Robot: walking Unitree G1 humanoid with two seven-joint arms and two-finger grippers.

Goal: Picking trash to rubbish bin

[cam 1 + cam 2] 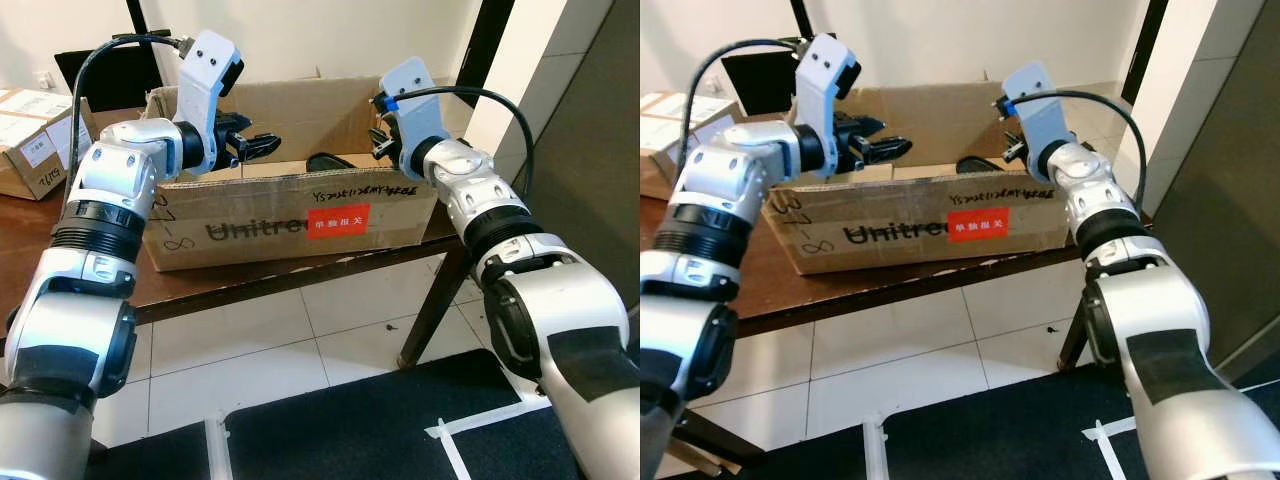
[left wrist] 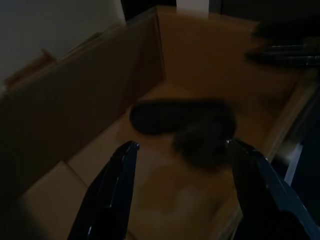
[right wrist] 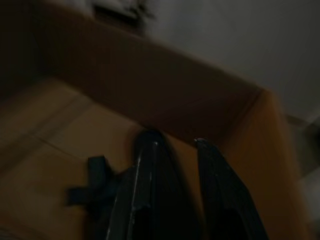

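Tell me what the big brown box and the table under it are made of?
The big brown box looks like cardboard: matte tan walls, folded flaps, printed letters and handwriting on the front. The table seems to be dark brown wood with a slight sheen on top, though it could be a veneer. Its leg is darker and could be wood or metal.

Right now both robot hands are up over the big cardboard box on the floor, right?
Not quite. Both hands, the left hand and right hand, are over the cardboard box, but the box sits on a brown table, not the floor. The left eye view shows the tiled floor well below it.
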